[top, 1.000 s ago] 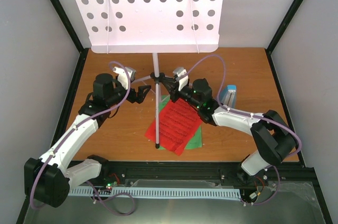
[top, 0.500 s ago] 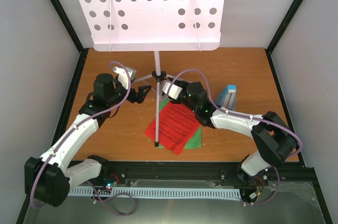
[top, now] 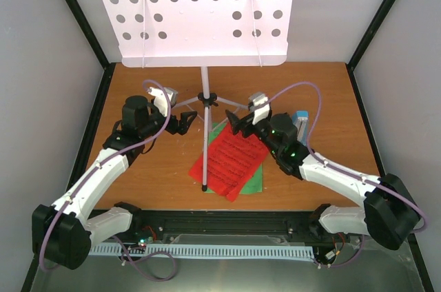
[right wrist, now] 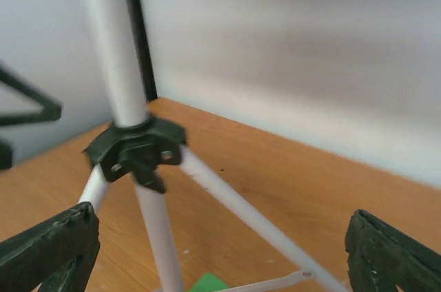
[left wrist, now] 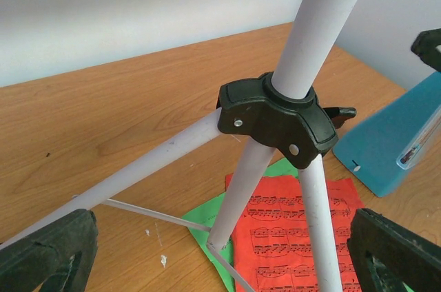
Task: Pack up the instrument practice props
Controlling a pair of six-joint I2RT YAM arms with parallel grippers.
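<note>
We find the music stand (top: 200,16) upright at the table's rear centre, unmoved. The right arm has swung back from the tripod hub (top: 204,97) toward the right. The right gripper (top: 238,124) now hangs beside the legs, jaws apart, holding nothing. The left gripper (top: 185,124) stays level by the left leg, jaws also apart. We judge that nothing is packed yet: the red sheet (top: 231,158) lies on the green sheet (top: 256,183) under the legs, with the metronome (top: 301,121) to their right.

Right pincer (top: 239,124): drawn back to the right, away from the tripod hub (top: 205,97), jaws spread.
Right arm (top: 331,171): elbow swung out toward the worktop's near right corner.
</note>
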